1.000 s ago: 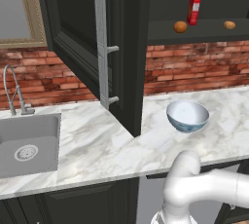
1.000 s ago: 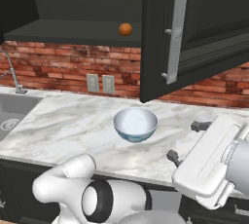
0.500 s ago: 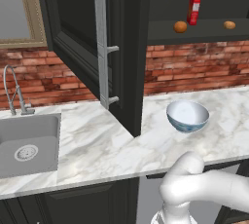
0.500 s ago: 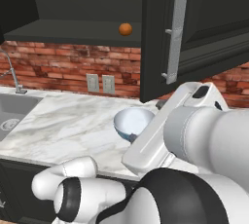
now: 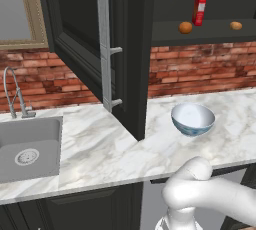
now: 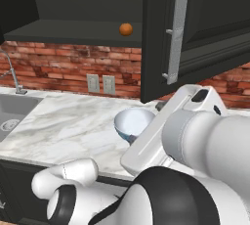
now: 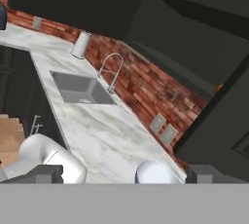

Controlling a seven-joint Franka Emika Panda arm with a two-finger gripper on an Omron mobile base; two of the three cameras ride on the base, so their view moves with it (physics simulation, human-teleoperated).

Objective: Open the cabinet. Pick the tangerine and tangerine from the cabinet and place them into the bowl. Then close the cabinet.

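Observation:
The black upper cabinet (image 5: 125, 49) stands open, its left door swung out over the counter with a long silver handle (image 5: 107, 39). A tangerine and a tan, potato-like item sit on its shelf; from the right, one tangerine (image 6: 126, 29) shows beside the open right door (image 6: 205, 23). The pale blue bowl (image 5: 193, 119) rests empty on the marble counter below the shelf. My arm covers part of the bowl (image 6: 133, 121) in the right base view. In the hand view my gripper (image 7: 122, 174) is open with nothing between its tips, low and close to the cabinet, with the bowl's rim (image 7: 154, 172) just ahead.
A tall red carton (image 5: 200, 7) stands on the shelf between the tangerine and the potato-like item. A sink (image 5: 27, 146) with a curved faucet (image 5: 12, 94) lies at the counter's left. Wall outlets (image 6: 100, 83) sit on the brick backsplash. A white roll (image 7: 80, 45) stands at the far end of the counter.
My arm has swung up and across in front of the right base camera, now hiding part of the bowl there. Cabinet, tangerine and bowl have not moved.

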